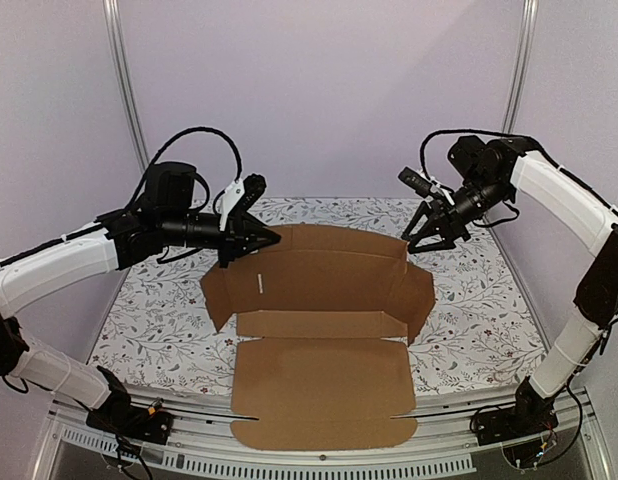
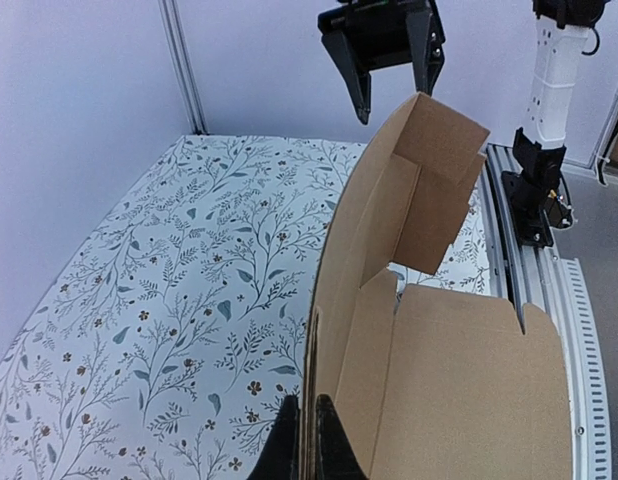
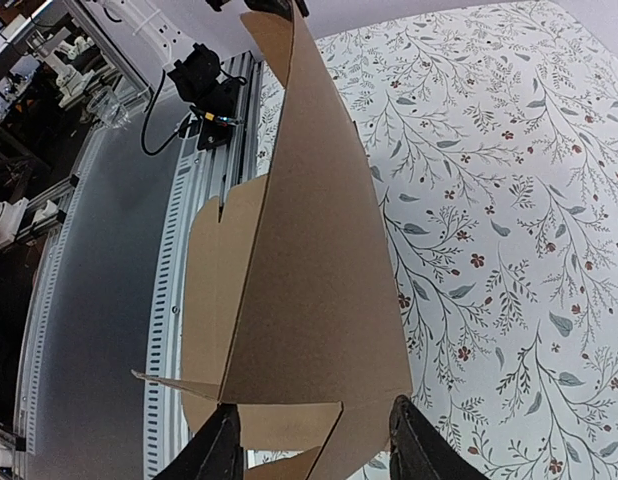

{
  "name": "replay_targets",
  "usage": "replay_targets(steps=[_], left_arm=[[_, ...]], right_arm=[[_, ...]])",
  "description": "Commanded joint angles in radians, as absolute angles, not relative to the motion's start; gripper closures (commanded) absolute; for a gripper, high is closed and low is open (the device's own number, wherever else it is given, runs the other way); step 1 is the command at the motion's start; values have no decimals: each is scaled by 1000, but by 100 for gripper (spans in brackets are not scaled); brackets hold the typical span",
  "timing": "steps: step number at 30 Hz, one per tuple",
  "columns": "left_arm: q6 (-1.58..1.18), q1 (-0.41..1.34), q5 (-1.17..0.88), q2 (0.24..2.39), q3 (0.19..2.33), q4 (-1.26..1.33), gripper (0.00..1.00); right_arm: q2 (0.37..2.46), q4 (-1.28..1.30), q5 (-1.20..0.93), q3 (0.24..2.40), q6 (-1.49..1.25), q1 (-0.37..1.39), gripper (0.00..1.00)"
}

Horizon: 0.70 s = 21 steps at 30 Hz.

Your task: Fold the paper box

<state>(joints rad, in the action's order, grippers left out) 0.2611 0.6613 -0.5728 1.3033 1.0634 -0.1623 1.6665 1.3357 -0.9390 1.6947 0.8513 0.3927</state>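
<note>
From above, the paper box (image 1: 319,370) lay half-formed in the middle of the flowered table (image 1: 469,330). Its lid panel was flat toward the bottom of the frame and overlapped the rail (image 1: 139,440). Its rear panel was tipped up, and the side flaps splayed outward. The left gripper (image 1: 264,240) was clenched on the rear panel's upper-left corner. The right gripper (image 1: 424,240) hovered at the upper-right corner, though whether it touched the board could not be told from here.

In the left wrist view, the left gripper (image 2: 309,450) sat at the bottom centre, its fingers (image 2: 287,450) pinched tight on the edge of the box (image 2: 469,400). The raised panel curved away toward the top of the frame. There the right gripper (image 2: 397,100) hung with its jaws spread over the far flap, not closed on it.

In the right wrist view, the right gripper (image 3: 314,440) at the bottom edge was released. Its fingers (image 3: 419,445) stood wide to either side of the box (image 3: 309,280), whose panel ran edge-on up the frame.

The panel was held by a single corner pinch and already bowed. I judged it could twist or slip from that pinch if pulled further alone. The right jaws could close off the thin edge and crush the flap or push it inward. The lid overlapping the rail might catch there and drag the whole sheet askew.
</note>
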Motion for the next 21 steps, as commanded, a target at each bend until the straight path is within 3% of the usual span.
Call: replay_targets(steps=[1, 13, 21], left_arm=[[226, 664, -596, 1316, 1083, -116, 100], [195, 637, -619, 1311, 1080, -89, 100], [181, 637, -683, 1336, 1089, -89, 100]], right_arm=[[1670, 1264, -1005, 1663, 751, 427, 51], [1590, 1339, -974, 1617, 921, 429, 44], [1584, 1133, -939, 1614, 755, 438, 45]])
